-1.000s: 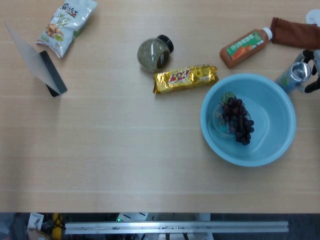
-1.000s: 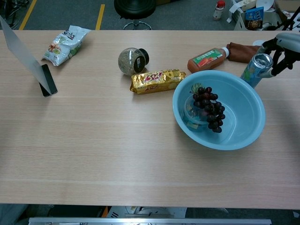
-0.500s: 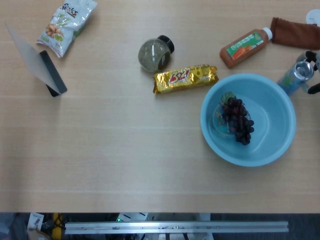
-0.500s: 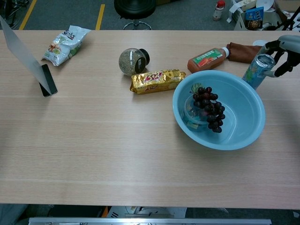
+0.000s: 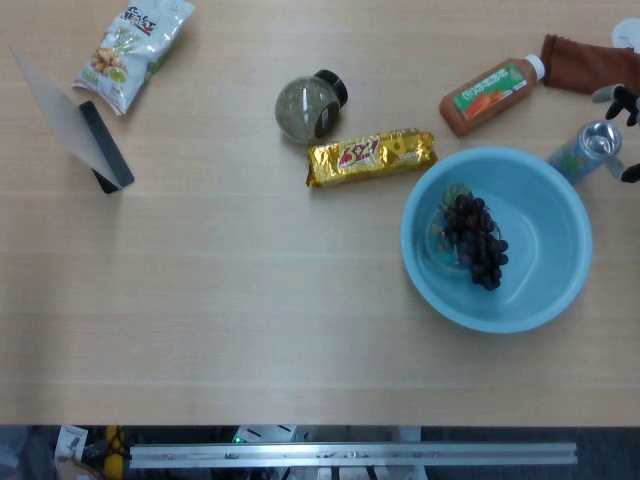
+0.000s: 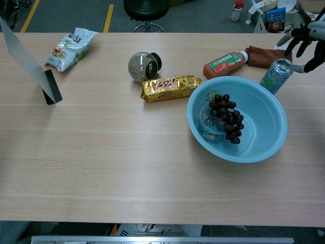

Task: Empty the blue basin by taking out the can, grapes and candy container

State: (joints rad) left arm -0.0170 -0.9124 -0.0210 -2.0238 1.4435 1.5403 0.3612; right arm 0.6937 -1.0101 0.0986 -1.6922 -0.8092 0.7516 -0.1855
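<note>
Round light-blue plastic basin on the wooden desk, holding a dark purple grape bunch atop a clear candy container (partly hidden). At basin's 1 o'clock, outside its rim, blue-green metal can stands upright. Beyond it, right hand, fingers spread, holding nothing. Left hand unseen.

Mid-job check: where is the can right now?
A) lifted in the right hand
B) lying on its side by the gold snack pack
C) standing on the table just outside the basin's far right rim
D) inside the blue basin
C: the can stands on the table beside the blue basin, with the right hand open and apart from it.
</note>
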